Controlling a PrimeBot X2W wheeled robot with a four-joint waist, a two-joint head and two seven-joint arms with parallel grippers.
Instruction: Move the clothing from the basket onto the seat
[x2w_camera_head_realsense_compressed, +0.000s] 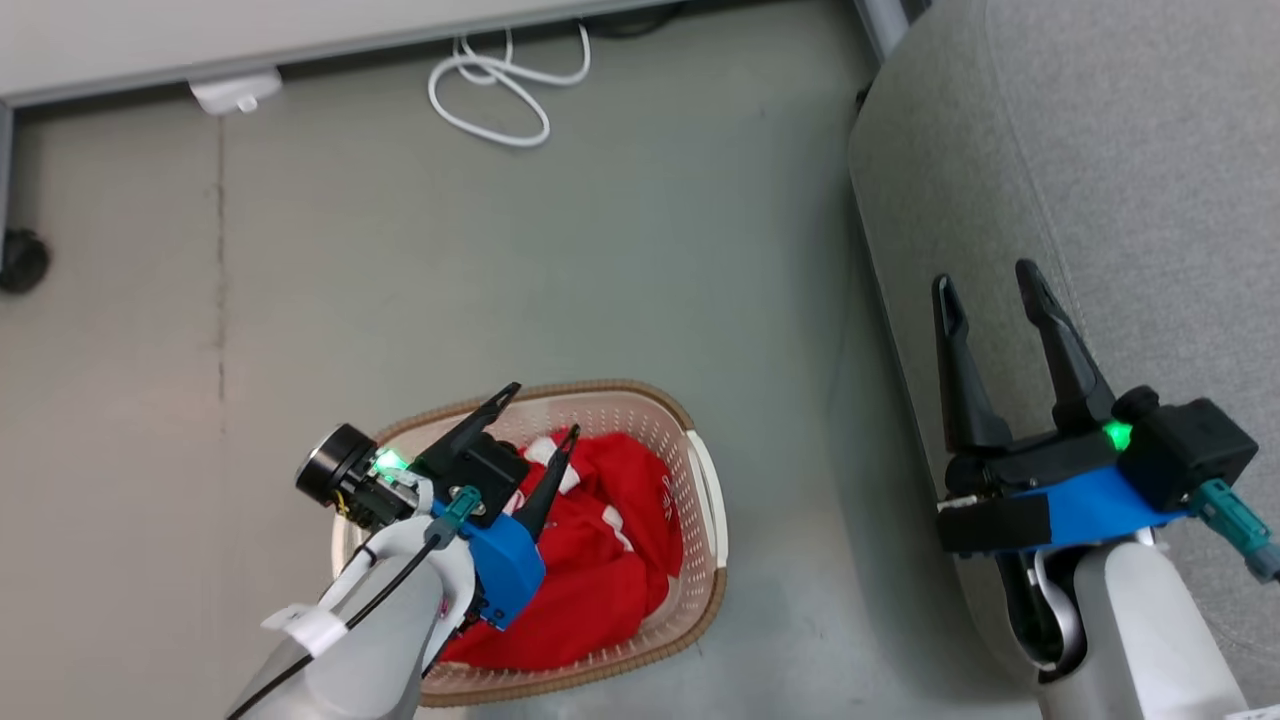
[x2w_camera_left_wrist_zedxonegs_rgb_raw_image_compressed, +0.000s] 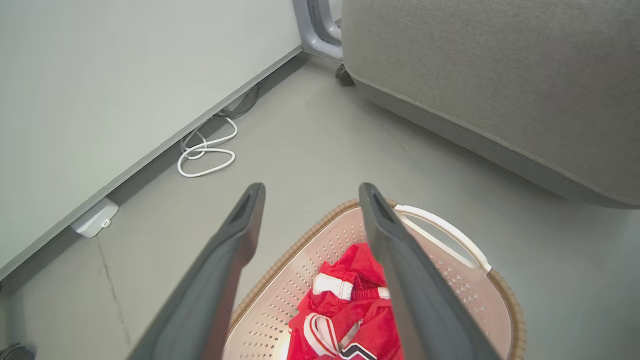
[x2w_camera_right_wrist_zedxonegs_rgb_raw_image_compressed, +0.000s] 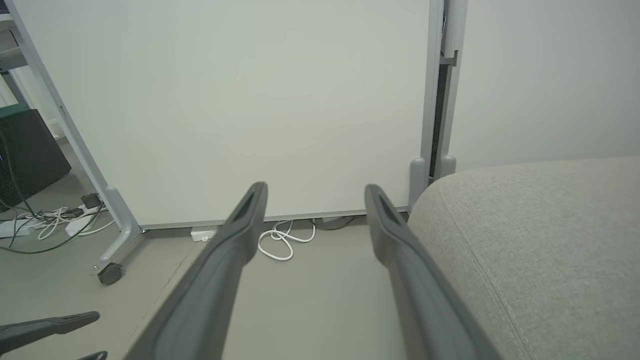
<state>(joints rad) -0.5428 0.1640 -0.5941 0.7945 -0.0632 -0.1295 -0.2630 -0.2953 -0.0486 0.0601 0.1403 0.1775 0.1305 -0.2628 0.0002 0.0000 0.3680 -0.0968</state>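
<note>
Red clothing (x2w_camera_head_realsense_compressed: 600, 560) with white trim lies heaped in the cream basket (x2w_camera_head_realsense_compressed: 705, 520) on the floor; the left wrist view shows the clothing (x2w_camera_left_wrist_zedxonegs_rgb_raw_image_compressed: 350, 305) and the basket's brown rim (x2w_camera_left_wrist_zedxonegs_rgb_raw_image_compressed: 515, 310) from close above. My left gripper (x2w_camera_head_realsense_compressed: 545, 410) hovers open over the basket's far-left part, fingers spread, nothing between them (x2w_camera_left_wrist_zedxonegs_rgb_raw_image_compressed: 310, 192). My right gripper (x2w_camera_head_realsense_compressed: 985, 280) stands open and empty above the left edge of the grey seat (x2w_camera_head_realsense_compressed: 1150, 180), which also fills the right of the right wrist view (x2w_camera_right_wrist_zedxonegs_rgb_raw_image_compressed: 540, 250). The right gripper (x2w_camera_right_wrist_zedxonegs_rgb_raw_image_compressed: 315, 190) points toward the partition.
A white partition panel (x2w_camera_right_wrist_zedxonegs_rgb_raw_image_compressed: 250, 100) on a wheeled grey frame (x2w_camera_right_wrist_zedxonegs_rgb_raw_image_compressed: 110, 272) stands ahead. A coiled white cable (x2w_camera_head_realsense_compressed: 500, 90) and a small white box (x2w_camera_head_realsense_compressed: 235, 92) lie at its foot. Grey floor (x2w_camera_head_realsense_compressed: 600, 250) stretches between basket and seat.
</note>
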